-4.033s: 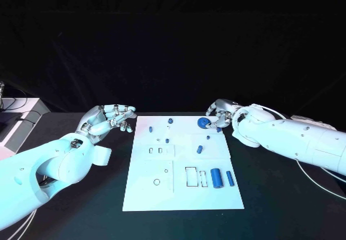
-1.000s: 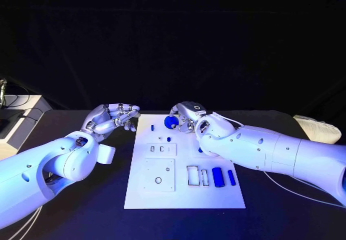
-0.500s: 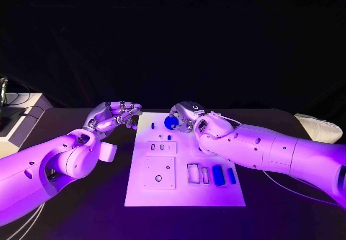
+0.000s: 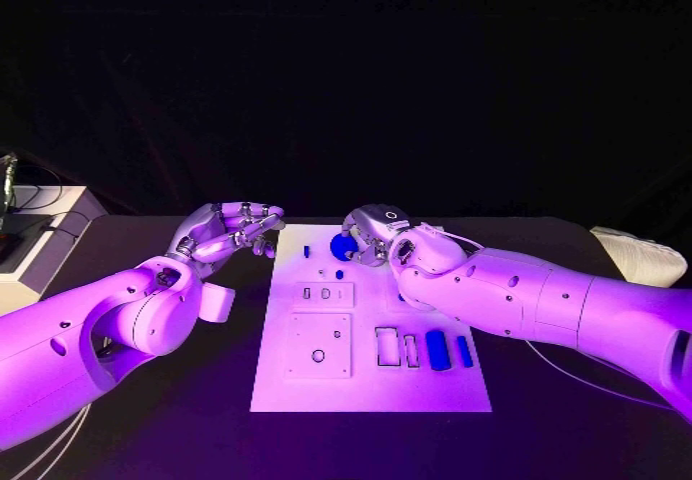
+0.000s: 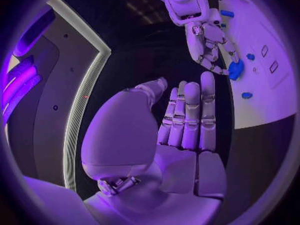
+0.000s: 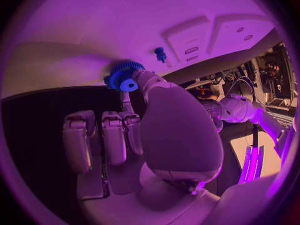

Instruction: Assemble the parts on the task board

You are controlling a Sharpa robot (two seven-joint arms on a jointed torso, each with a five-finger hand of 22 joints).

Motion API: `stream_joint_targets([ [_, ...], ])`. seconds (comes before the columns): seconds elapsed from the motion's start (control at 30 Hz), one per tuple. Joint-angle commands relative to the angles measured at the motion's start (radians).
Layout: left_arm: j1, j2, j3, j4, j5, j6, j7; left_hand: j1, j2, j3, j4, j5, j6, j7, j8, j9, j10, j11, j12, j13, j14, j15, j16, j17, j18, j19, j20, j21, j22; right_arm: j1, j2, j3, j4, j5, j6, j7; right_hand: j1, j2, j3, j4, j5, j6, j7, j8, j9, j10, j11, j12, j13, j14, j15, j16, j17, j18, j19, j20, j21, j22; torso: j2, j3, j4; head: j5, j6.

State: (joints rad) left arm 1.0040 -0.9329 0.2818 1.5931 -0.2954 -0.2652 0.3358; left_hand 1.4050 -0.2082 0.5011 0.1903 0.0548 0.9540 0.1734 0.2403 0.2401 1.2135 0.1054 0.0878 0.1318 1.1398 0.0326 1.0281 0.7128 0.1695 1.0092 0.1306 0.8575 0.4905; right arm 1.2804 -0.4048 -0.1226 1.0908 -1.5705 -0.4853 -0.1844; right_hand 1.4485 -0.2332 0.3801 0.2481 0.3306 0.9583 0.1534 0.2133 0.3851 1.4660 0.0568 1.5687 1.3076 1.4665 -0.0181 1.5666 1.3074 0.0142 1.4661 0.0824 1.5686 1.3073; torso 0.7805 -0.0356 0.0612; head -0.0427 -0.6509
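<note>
evidently the right hand (image 4: 372,232) pinches a blue gear (image 4: 343,245) over the task board's (image 4: 369,390) far end, seemingly to seat it. the left hand (image 4: 228,232) hovers beside the board, fingers curled and holding nothing, leaving room.

No readable text, labels or numbers anywhere, perhaps too small on the task board (image 4: 368,385).

Matt black table (image 4: 173,410) under a smooth, flat white task board (image 4: 369,395), plastic-looking. Glossy hard shells on both arms, catching the light. The right hand (image 4: 372,234) and left hand (image 4: 227,232) look like smooth pale plastic and silver metal. The blue gear (image 6: 124,75) is toothed, moulded plastic by its look.
</note>
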Motion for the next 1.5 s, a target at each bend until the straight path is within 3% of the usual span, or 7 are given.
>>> stream_joint_targets([
  [0.03,0.000,0.000,0.001,0.003,-0.003,0.014,0.004,-0.001,0.007,0.003,-0.002,-0.002,-0.008,0.001,0.006,0.001,-0.009,0.000,-0.004,0.001,-0.007,0.002,0.003,-0.001,0.013,-0.005,0.000,0.003,0.001,-0.003,0.006,-0.003,-0.012,-0.017,0.020,-0.010,-0.015,0.002,0.008,-0.001,-0.007,0.035,-0.021,-0.001,0.007,0.105,-0.003,0.002,0.263,0.104,-0.007,0.004,0.263,-0.014,0.105,-0.002,0.002,0.264,0.000,0.0003,0.0011,0.000,0.001],
  [0.37,0.000,0.000,0.001,0.004,-0.004,0.013,0.004,-0.001,0.007,0.003,-0.002,-0.002,-0.009,0.001,0.006,0.001,-0.009,0.000,-0.004,0.002,-0.008,0.002,0.004,-0.001,0.013,-0.006,0.000,0.005,0.002,-0.003,0.022,-0.006,-0.029,-0.013,-0.006,-0.006,-0.036,-0.008,0.019,-0.006,-0.013,-0.005,-0.004,-0.034,-0.004,0.105,0.011,0.002,0.263,0.104,0.005,0.004,0.263,-0.014,0.105,0.008,0.002,0.264,0.000,0.0002,0.0003,0.001,0.001],
  [0.8,0.000,-0.002,0.001,0.005,-0.004,0.010,0.004,-0.003,0.007,0.003,-0.002,-0.002,-0.009,0.002,0.006,0.001,-0.010,0.001,-0.004,0.002,-0.007,0.002,0.005,-0.002,0.013,-0.007,0.000,0.007,0.003,-0.003,0.022,-0.006,-0.021,0.014,0.040,0.024,-0.109,-0.016,-0.018,0.025,-0.021,-0.023,0.002,-0.065,-0.013,0.105,0.018,0.002,0.263,0.104,0.012,0.004,0.262,-0.014,0.105,0.017,0.002,0.264,0.000,0.0006,0.0000,0.003,-0.001],
  [0.87,0.000,-0.003,0.001,0.005,-0.004,0.010,0.003,-0.003,0.007,0.003,-0.002,-0.002,-0.009,0.002,0.006,0.001,-0.010,0.001,-0.004,0.002,-0.007,0.002,0.005,-0.002,0.013,-0.007,0.000,0.007,0.003,-0.003,0.020,-0.006,-0.020,0.019,0.047,0.025,-0.146,-0.012,-0.042,0.039,-0.011,-0.020,0.001,-0.070,-0.013,0.105,0.017,0.002,0.263,0.104,0.012,0.004,0.263,-0.014,0.105,0.017,0.002,0.264,0.000,0.0005,-0.0001,0.004,-0.001],
  [0.97,0.000,-0.003,0.001,0.004,-0.004,0.009,0.003,-0.003,0.007,0.003,-0.002,-0.002,-0.009,0.002,0.006,0.001,-0.010,0.001,-0.004,0.002,-0.007,0.002,0.005,-0.002,0.013,-0.007,0.000,0.007,0.003,-0.003,0.017,-0.007,-0.019,0.027,0.063,0.027,-0.218,0.019,-0.073,0.043,0.008,-0.013,-0.002,-0.076,-0.012,0.105,0.015,0.002,0.263,0.104,0.011,0.004,0.263,-0.014,0.105,0.016,0.002,0.264,0.000,0.0008,0.0000,0.005,0.000],
  [1.17,0.000,-0.003,0.001,0.004,-0.004,0.008,0.002,-0.004,0.006,0.002,-0.001,-0.002,-0.009,0.002,0.006,0.001,-0.010,0.001,-0.004,0.002,-0.007,0.003,0.006,-0.002,0.013,-0.007,0.000,0.008,0.003,-0.003,0.014,-0.007,-0.019,0.032,0.093,0.024,-0.276,0.049,-0.074,0.044,0.021,-0.008,-0.004,-0.082,-0.010,0.105,0.013,0.002,0.263,0.104,0.010,0.004,0.263,-0.014,0.105,0.015,0.002,0.264,0.000,0.0013,-0.0001,0.005,0.000],
  [1.5,0.000,-0.003,0.001,0.003,-0.004,0.007,0.002,-0.004,0.006,0.002,-0.001,-0.002,-0.010,0.002,0.006,0.001,-0.011,0.001,-0.005,0.002,-0.007,0.003,0.006,-0.002,0.013,-0.008,0.000,0.008,0.004,-0.003,0.012,-0.008,-0.035,0.020,0.120,-0.007,-0.290,0.054,-0.067,0.040,0.037,-0.015,-0.002,-0.090,-0.012,0.105,0.014,0.002,0.263,0.104,0.011,0.004,0.263,-0.014,0.105,0.015,0.002,0.264,0.000,0.0012,-0.0004,0.004,0.001],
])
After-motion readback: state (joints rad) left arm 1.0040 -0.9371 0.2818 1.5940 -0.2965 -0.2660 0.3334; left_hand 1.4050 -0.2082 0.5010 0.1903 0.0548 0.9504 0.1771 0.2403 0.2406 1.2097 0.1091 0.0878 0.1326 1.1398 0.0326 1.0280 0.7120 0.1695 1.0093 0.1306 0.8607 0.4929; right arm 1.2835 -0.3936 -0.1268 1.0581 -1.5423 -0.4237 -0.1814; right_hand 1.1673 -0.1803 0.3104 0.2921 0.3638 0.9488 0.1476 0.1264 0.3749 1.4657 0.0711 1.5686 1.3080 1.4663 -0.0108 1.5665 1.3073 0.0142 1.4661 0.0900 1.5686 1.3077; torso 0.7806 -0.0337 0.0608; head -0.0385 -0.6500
